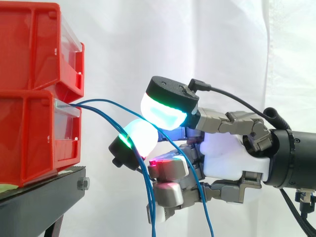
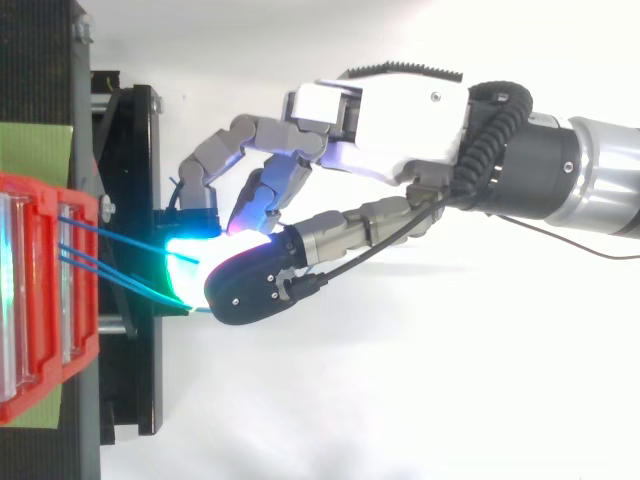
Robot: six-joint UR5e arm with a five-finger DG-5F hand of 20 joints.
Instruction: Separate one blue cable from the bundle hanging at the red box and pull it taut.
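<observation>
The hand (image 1: 227, 158) has its fingers curled, and two glowing pads (image 1: 165, 111) are drawn together in a pinch on the blue cables (image 2: 130, 240) a short way out from the lower red bin (image 1: 29, 143). From the top view, more than one strand seems to run into that pinch, so the likeliest fault is that a pull draws the whole bundle taut instead of one cable. The loose tails (image 1: 149, 202) hang down across the lower curled fingers. They could catch there and drag along, or loop round a finger as the arm backs off.

The pads are rounded and the cable is thin, so a weak pinch may let it slide out under tension. A hard pull carries the opposite risk. The bins only rest on the black stand (image 1: 44, 192), near its edge, and could be tugged forward.
</observation>
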